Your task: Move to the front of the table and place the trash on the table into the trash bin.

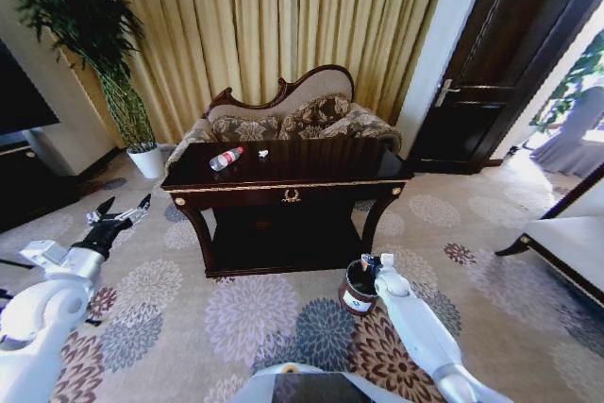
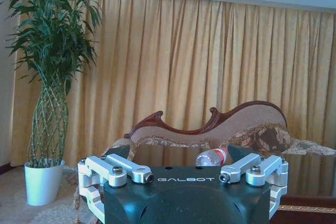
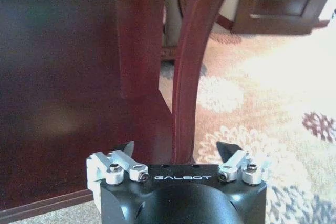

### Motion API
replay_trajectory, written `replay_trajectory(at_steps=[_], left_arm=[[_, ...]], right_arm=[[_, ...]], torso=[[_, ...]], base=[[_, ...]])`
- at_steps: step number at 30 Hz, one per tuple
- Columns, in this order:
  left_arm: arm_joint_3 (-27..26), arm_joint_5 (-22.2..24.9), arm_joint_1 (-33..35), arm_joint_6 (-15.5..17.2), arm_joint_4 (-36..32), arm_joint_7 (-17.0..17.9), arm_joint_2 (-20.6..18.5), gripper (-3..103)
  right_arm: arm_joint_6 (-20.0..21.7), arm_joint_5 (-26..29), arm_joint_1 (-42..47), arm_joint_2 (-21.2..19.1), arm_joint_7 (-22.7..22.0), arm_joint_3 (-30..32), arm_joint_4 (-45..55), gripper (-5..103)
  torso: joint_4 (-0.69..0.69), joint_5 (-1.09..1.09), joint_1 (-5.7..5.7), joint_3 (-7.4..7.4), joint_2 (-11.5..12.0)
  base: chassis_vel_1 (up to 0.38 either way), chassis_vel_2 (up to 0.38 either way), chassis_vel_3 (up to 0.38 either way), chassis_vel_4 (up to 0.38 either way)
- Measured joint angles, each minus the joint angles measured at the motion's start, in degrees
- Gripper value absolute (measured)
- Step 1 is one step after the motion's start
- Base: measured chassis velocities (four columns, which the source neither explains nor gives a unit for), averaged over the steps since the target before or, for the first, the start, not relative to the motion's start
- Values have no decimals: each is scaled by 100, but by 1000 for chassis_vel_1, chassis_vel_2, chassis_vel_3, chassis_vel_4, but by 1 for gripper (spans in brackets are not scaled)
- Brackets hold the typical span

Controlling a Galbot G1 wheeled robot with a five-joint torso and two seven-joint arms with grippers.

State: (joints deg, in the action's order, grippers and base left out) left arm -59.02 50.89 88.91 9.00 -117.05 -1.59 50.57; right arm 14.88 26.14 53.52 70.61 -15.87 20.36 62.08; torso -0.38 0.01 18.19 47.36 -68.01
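The dark glossy table (image 1: 311,179) stands ahead on the patterned carpet. On its top lie the clear bottle (image 1: 226,159) with a red cap and, beside it, a small white scrap (image 1: 262,153). The round dark-brown trash bin (image 1: 358,290) sits on the floor by the table's front right leg. My left gripper (image 1: 118,214) is open and held up to the left of the table, empty. In the left wrist view that gripper (image 2: 178,153) faces the bottle (image 2: 212,157). My right gripper (image 1: 371,260) hangs low beside the bin. In the right wrist view it (image 3: 177,148) is open and faces the table leg (image 3: 184,77).
A carved sofa (image 1: 293,115) stands right behind the table. A potted plant (image 1: 142,153) is at the back left and a black cabinet (image 1: 24,186) at the far left. A dark door (image 1: 481,92) is at the back right, and pale furniture (image 1: 566,243) at the right edge.
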Motion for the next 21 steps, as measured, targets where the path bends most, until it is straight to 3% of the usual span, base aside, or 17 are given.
replay_trajectory(at_steps=[1, 9, 13, 15, 21], left_arm=[[-2, -4, 4, -2, 6, -1, -6, 100], [7, -11, -1, -4, 2, -1, -26, 100], [7, -8, -18, -19, 1, 3, -35, 100], [12, -8, -25, -41, 1, 3, -32, 100], [24, -8, -25, -65, -3, -11, 15, 100]], right_arm=[[2, 3, -51, 54, -23, 27, -87, 93], [-135, -196, -67, 75, 5, 52, 36, 98], [-718, -680, 152, -142, 417, 68, 730, 100], [-810, -728, 221, -214, 513, 68, 996, 100], [-681, -185, 495, -470, 750, 13, 2536, 100]], torso=[[-3, 0, 0, 0, 0], [-1, 0, 0, 0, 0], [-2, 0, 0, 0, 0], [-3, 0, 0, 0, 0], [-1, 0, 0, -1, 0]], base=[[0, 0, 0, 0], [0, 0, 0, 0], [0, 0, 0, 0], [0, 0, 0, 0], [0, 0, 0, 0]])
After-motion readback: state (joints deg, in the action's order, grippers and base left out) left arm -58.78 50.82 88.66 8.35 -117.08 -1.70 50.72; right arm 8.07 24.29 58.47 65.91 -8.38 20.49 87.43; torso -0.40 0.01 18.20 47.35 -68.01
